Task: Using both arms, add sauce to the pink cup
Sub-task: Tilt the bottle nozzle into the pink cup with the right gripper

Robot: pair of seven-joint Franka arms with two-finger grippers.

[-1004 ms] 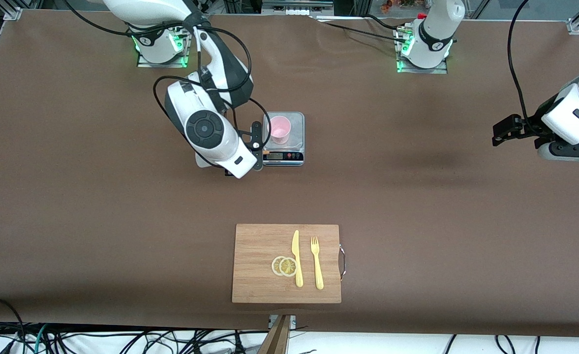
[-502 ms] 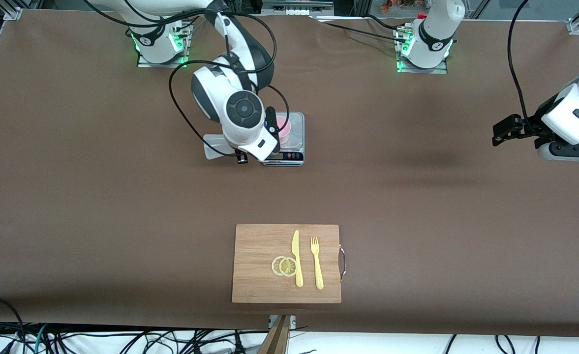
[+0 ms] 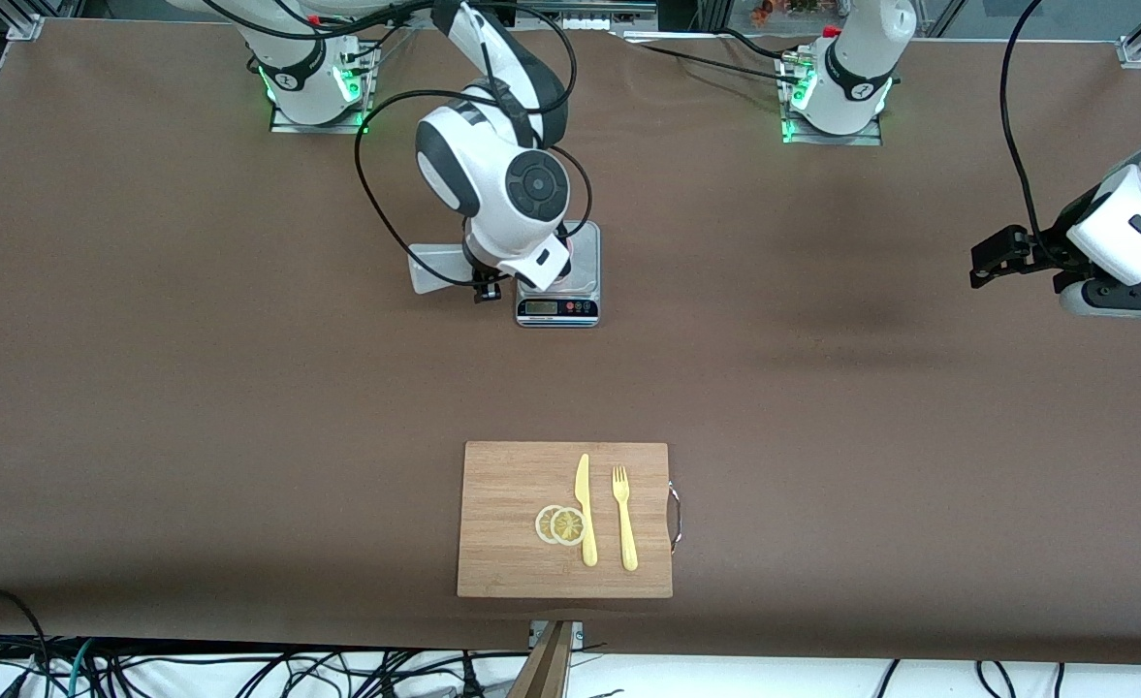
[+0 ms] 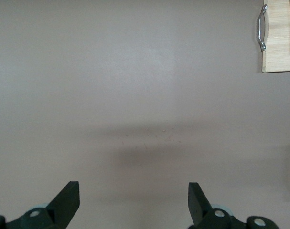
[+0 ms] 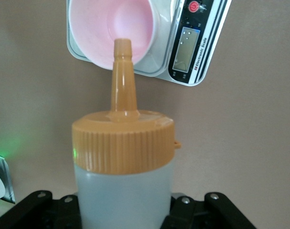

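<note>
Counting one sauce (image 5: 123, 162), one pink cup (image 5: 111, 28)

Brown table (image 3: 240, 436): scale (image 3: 580, 291), cutting board (image 3: 502, 523).

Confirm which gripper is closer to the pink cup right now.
Right. The right gripper holds the sauce bottle with its nozzle over the pink cup on the scale. The left gripper waits, fingers open, over bare table at the left arm's end.

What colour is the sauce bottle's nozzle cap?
Orange: the cap on the whitish sauce bottle, clearest in the right wrist view.
</note>
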